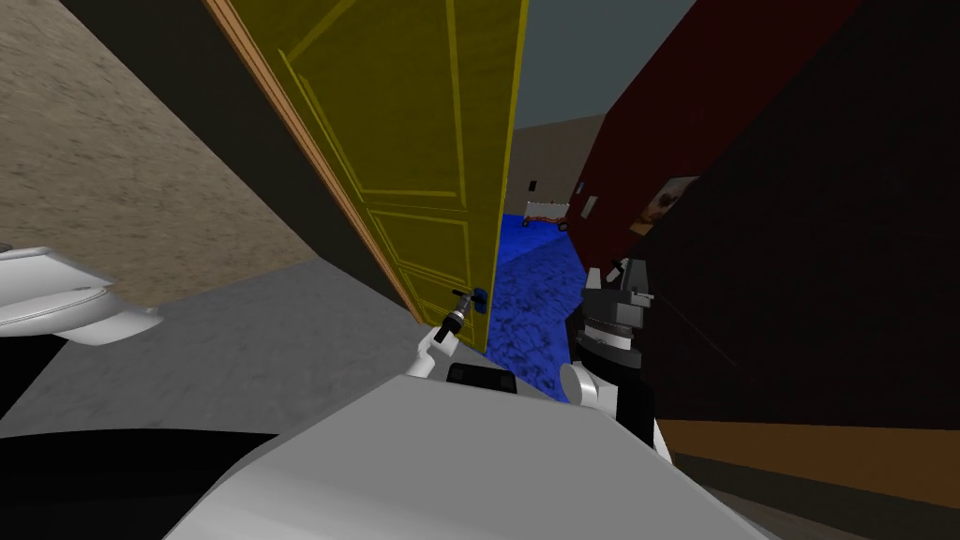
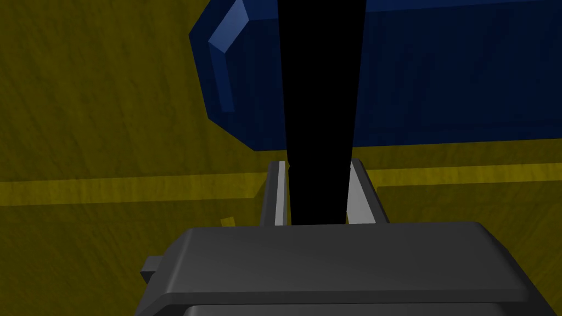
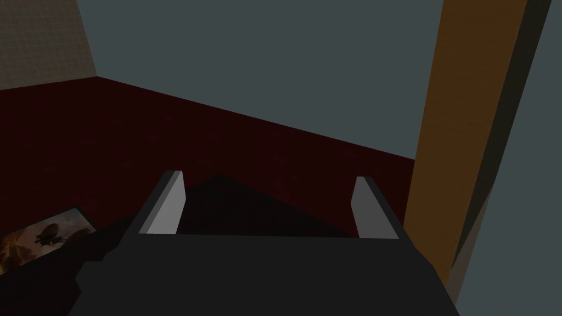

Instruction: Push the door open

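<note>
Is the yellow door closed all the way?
No, the yellow door stands ajar, and blue floor shows through the gap past its edge.

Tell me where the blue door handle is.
In the head view the blue handle sits at the yellow door's free edge beside the blue floor; the left end effector, shut on a black bar, is at it.

Left claw (image 2: 317, 163) clamped, right claw (image 3: 268, 175) spread

The door (image 1: 403, 141) is hung left of the opening, its handle (image 1: 479, 300) clasped between the left gripper (image 2: 317, 163) fingers. A cart (image 1: 546, 214) is placed far beyond, a toilet (image 1: 56, 300) near left.
</note>
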